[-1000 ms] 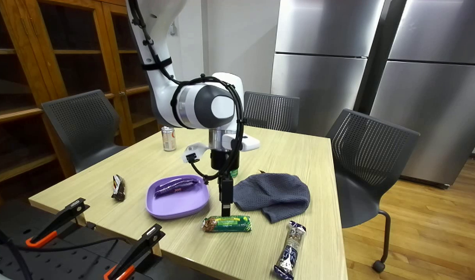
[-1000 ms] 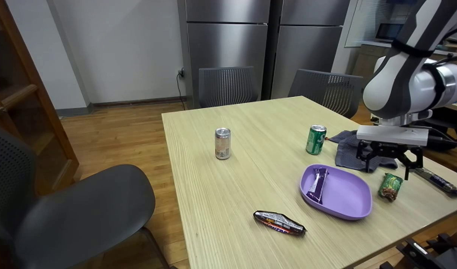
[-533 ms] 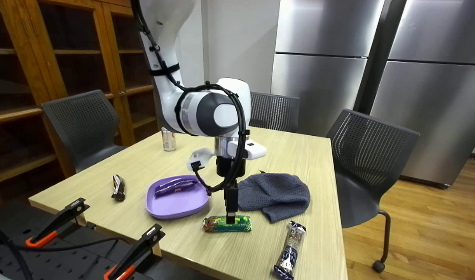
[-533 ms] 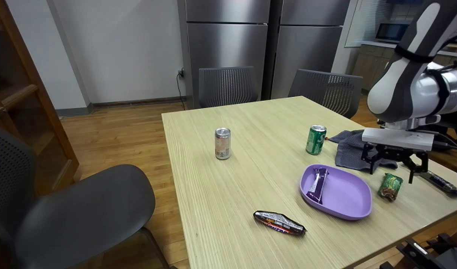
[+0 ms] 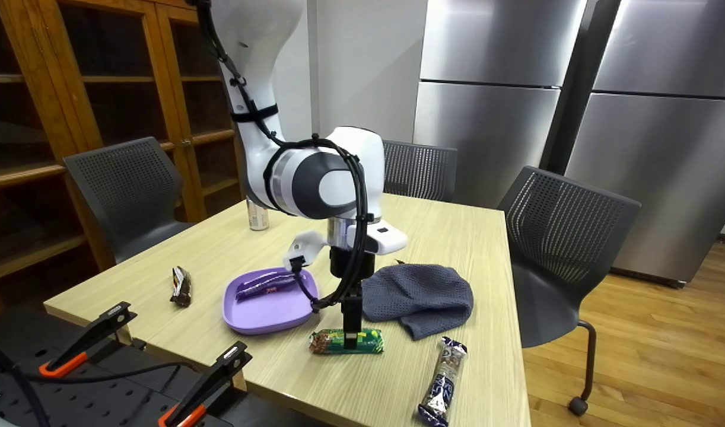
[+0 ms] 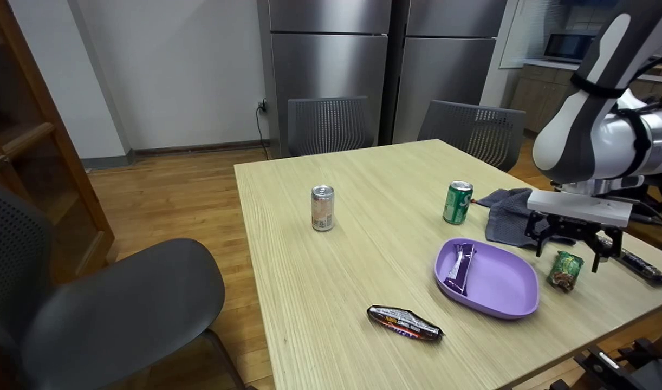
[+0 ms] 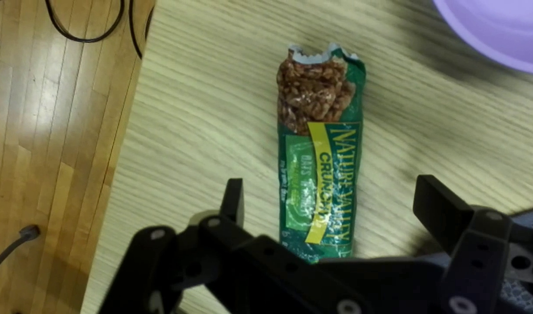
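A green granola bar wrapper [image 7: 319, 152] with a yellow band lies flat on the table, its lower end hidden by the gripper in the wrist view. My gripper [image 7: 329, 192] is open above it, one finger on each side and apart from the wrapper. In an exterior view the gripper [image 6: 566, 262] hangs a little above the green bar [image 6: 566, 271], pointing down; from another angle its fingers [image 5: 351, 338] cover part of the bar [image 5: 369, 341]. A purple plate [image 5: 288, 311] stands beside the bar, holding a purple-wrapped bar [image 5: 267, 284].
A grey cloth [image 5: 422, 296] is bunched behind the gripper. A blue-and-silver bar [image 5: 444, 379] lies near the table's side, a brown wrapper [image 6: 404, 323] beyond the plate. A green can [image 6: 458, 203] and a pale can [image 6: 323, 208] stand upright. Clamps [image 5: 205, 385] grip the table edge; chairs surround it.
The arm has lowered and shifted slightly to the right in both exterior views, bringing the open gripper down around the green bar's position. The objects on the table have not moved.
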Controlling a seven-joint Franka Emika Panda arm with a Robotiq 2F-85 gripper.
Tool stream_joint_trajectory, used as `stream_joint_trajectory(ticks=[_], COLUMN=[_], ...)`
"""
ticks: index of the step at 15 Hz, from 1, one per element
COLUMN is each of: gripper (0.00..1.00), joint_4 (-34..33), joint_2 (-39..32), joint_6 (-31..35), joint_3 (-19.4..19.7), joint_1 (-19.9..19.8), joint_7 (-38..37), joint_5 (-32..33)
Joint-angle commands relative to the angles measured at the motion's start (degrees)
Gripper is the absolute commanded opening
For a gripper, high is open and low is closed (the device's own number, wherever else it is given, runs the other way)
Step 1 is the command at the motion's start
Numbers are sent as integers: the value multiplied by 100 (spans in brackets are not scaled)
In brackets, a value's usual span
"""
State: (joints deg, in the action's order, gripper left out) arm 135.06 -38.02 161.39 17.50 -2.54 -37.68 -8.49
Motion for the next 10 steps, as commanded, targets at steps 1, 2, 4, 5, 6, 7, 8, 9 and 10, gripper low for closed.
stream_joint_trajectory(ticks=[1,2,4,5,6,7,8,9,10], gripper=[100,100,100,100,100,100,100,100,100], joint_4=[168,191,218,232,241,251,255,261,256], joint_2=[94,95,84,81,73,75,77,82,78], joint_6=[254,311,393,434,470,488,504,522,524], joint_3=[-200,-218,-250,-276,-301,-328,-354,-392,-410], joint_1=[-222,-243,-288,-318,-342,-376,-405,-445,-464], joint_7=[394,439,523,569,603,653,690,741,787], joint_5=[-271,-325,-414,-465,-523,-575,-616,-662,-704])
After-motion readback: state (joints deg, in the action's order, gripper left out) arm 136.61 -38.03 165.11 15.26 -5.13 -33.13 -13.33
